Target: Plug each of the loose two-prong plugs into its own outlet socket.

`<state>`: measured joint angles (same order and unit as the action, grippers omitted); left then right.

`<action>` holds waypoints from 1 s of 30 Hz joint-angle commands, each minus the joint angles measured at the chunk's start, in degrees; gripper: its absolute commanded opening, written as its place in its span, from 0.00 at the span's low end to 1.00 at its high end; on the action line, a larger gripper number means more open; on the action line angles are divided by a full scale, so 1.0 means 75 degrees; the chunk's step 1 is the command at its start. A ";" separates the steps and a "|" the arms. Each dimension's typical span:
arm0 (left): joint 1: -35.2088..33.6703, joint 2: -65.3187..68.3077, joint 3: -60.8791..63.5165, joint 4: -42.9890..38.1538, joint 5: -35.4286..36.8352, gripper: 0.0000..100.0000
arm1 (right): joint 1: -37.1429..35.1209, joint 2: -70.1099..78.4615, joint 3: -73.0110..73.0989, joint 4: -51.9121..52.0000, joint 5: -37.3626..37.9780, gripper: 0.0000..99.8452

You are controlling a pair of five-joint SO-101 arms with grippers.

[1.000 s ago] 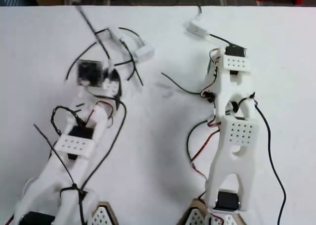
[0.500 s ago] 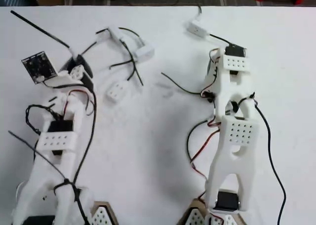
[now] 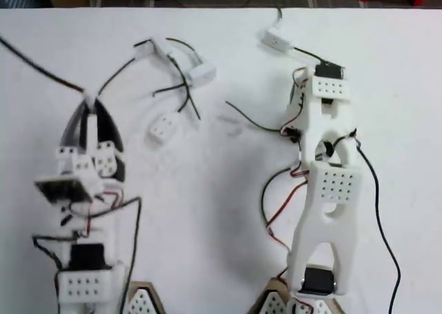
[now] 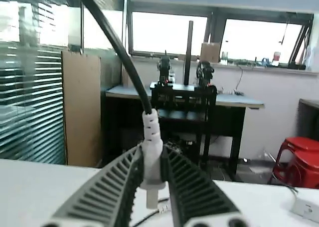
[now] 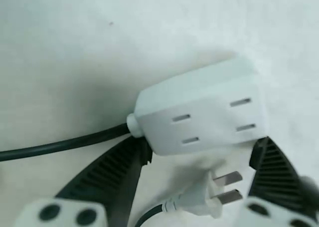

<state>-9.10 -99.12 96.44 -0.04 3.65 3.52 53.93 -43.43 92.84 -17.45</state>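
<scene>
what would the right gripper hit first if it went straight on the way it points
Probably the white outlet block, straight ahead between the right gripper's open fingertips; depth is unclear.

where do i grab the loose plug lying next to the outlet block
Grip the two-prong plug by its white body, behind the prongs, coming down from above: it lies flat on the table, cord trailing from its back. The open right pincer points at the outlet block beside it.
</scene>
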 commanded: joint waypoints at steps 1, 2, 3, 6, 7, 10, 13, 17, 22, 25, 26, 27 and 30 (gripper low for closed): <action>-0.0311 -0.0744 -0.0023 0.0879 -0.0023 0.02 | -0.0123 -0.0346 -0.0141 -0.0064 0.0059 0.32; -0.0346 -0.0709 0.0082 0.0879 -0.0023 0.02 | -0.0123 -0.0416 -0.0246 0.0041 0.0059 0.32; -0.0416 -0.0674 0.0094 0.0903 -0.0023 0.02 | -0.0123 -0.0510 -0.0328 0.0135 0.0059 0.32; -0.0733 -0.0674 0.0070 0.0985 0.0000 0.02 | -0.0287 -0.0838 -0.0656 0.0404 0.0047 0.32; -0.0862 -0.0674 0.0070 0.1114 0.0070 0.02 | -0.0393 -0.0944 -0.0750 0.0475 0.0047 0.32; -0.1635 -0.0674 0.0082 0.1313 0.0996 0.02 | -0.0979 -0.1190 -0.0973 0.0592 0.0105 0.32; -0.2702 -0.0674 0.0082 0.1301 0.1606 0.02 | -0.1811 -0.1260 -0.1125 0.0580 0.0832 0.32; -0.3815 -0.0674 0.0082 0.1582 0.1571 0.02 | -0.2913 -0.1225 -0.1360 0.0510 0.1430 0.32; -0.5046 -0.0674 0.0082 0.1911 0.0387 0.02 | -0.3886 -0.1225 -0.1700 0.0346 0.0785 0.32; -0.5433 -0.0674 0.0082 0.2227 -0.0129 0.02 | -0.4214 -0.1225 -0.1747 0.0088 -0.0387 0.32; -0.5515 -0.0674 0.0082 0.2309 -0.0246 0.02 | -0.4308 -0.1225 -0.1747 -0.0041 -0.0668 0.32; -0.5562 -0.0674 0.0082 0.2379 -0.0293 0.02 | -0.4413 -0.1237 -0.1747 -0.0170 -0.0903 0.32; -0.5585 -0.0674 0.0082 0.2626 -0.0328 0.02 | -0.4788 -0.1237 -0.1747 -0.0592 -0.1430 0.32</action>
<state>-50.07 -103.34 97.23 18.33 2.15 -28.92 48.66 -54.15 92.04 -22.90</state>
